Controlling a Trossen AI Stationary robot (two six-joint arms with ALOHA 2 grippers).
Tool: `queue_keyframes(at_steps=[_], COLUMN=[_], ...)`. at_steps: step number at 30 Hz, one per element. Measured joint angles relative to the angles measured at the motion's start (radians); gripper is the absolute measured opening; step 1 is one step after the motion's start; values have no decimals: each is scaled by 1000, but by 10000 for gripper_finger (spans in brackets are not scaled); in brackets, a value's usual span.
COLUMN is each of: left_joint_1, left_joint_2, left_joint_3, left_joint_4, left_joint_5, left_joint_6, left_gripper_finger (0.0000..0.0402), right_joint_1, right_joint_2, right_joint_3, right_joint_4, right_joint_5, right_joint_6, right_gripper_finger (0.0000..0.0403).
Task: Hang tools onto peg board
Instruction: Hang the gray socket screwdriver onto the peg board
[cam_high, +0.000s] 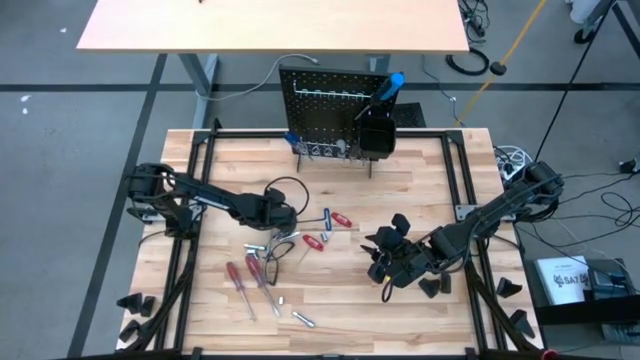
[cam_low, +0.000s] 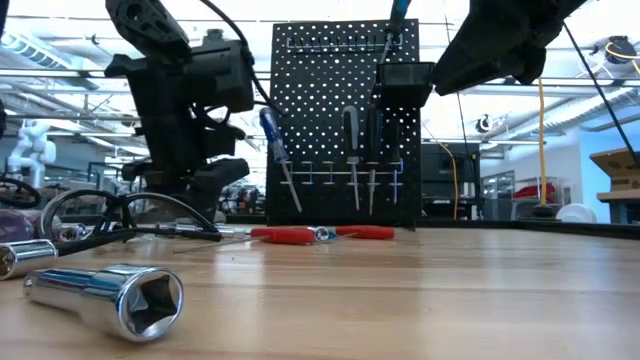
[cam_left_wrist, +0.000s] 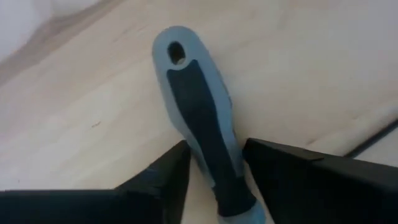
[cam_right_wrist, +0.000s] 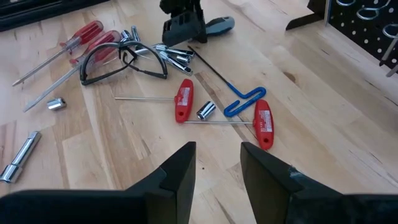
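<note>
Pale wooden table: right gripper hovers part-open, empty, over bare wood; red T-handle tools lie beyond; left gripper straddles a grey-black tool handle, grip uncertain; peg board stands at the far edge

Two red T-handle keys, one blue T-handle key, two red-handled screwdrivers, one peg board.

Grey-and-black screwdriver handle
</note>
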Motion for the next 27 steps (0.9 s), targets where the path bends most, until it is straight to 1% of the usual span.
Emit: queue_keyframes(at_steps=[4, 8, 11, 13, 16, 21, 23, 25, 27], left_joint_1=[0, 0, -3, -6, -22, -62, -76, -90, -109], left_joint_2=[1, 4, -9, -30, -89, -203, -250, -281, -304], left_joint_3=[5, 30, 41, 45, 47, 49, 51, 50, 32], left_joint_4=[13, 7, 6, 44, 166, 476, 584, 687, 849], left_joint_5=[5, -2, -36, -72, -94, -94, -94, -83, -32], left_joint_6=[62, 113, 125, 139, 194, 365, 431, 511, 608], left_gripper_finger=[90, 86, 86, 86, 86, 86, 86, 86, 86], right_joint_1=[0, 0, 0, 0, 0, 0, 2, 15, 33], right_joint_2=[0, 0, 0, 0, 0, 0, 0, 0, 0], right_joint_3=[0, 0, 0, 0, 0, 0, 0, 0, 0], right_joint_4=[2, 3, 2, 1, 2, 2, 2, 7, 34], right_joint_5=[0, 0, 0, 0, 1, 1, 17, 73, 176], right_joint_6=[0, -1, -9, -8, -20, -27, -39, -53, -64], right_gripper_finger=[118, 118, 118, 118, 118, 118, 118, 118, 118])
